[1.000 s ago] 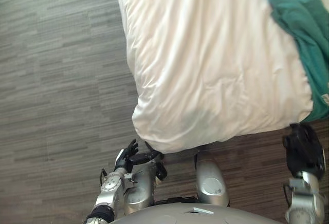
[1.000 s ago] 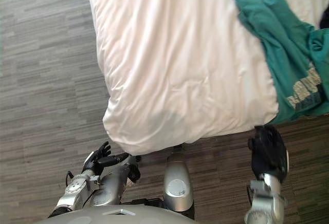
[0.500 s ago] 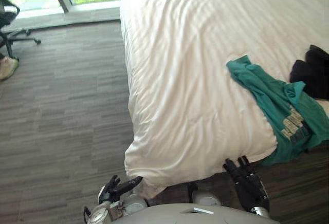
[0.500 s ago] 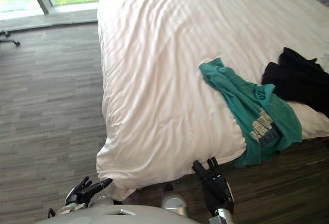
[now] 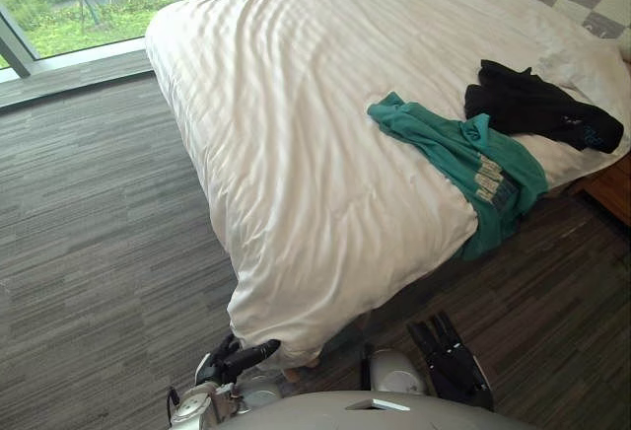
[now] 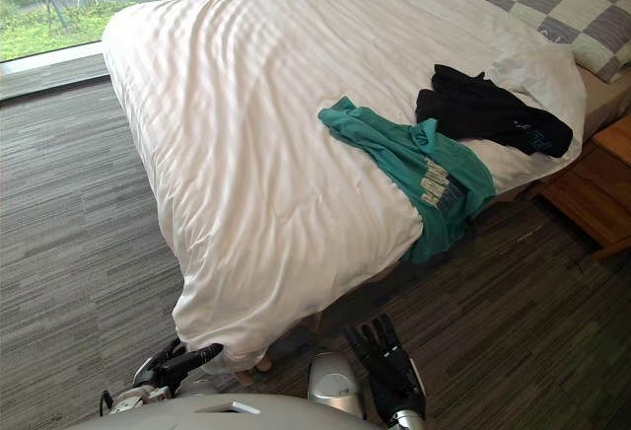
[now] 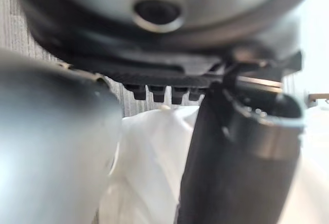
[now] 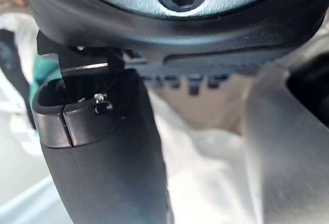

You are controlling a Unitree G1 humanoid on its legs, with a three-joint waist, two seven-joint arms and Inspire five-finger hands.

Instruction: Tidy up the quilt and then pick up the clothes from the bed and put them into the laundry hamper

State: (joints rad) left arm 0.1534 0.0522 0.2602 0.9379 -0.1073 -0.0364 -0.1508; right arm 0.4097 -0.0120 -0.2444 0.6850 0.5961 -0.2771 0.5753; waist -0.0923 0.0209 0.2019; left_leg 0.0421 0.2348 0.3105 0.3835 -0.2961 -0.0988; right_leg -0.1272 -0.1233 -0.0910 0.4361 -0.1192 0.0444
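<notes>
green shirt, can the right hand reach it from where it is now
Probably not yet. The right hand hangs open low by the near corner of the quilt, and the green shirt lies well up its right edge. Nothing blocks it; a step closer looks needed.

Both hands are held low, close to the body. The left hand (image 5: 237, 359) is held loosely open, with nothing in it. The right hand (image 5: 450, 361) is held flat, its fingers (image 6: 380, 339) stretched straight and spread out.
</notes>
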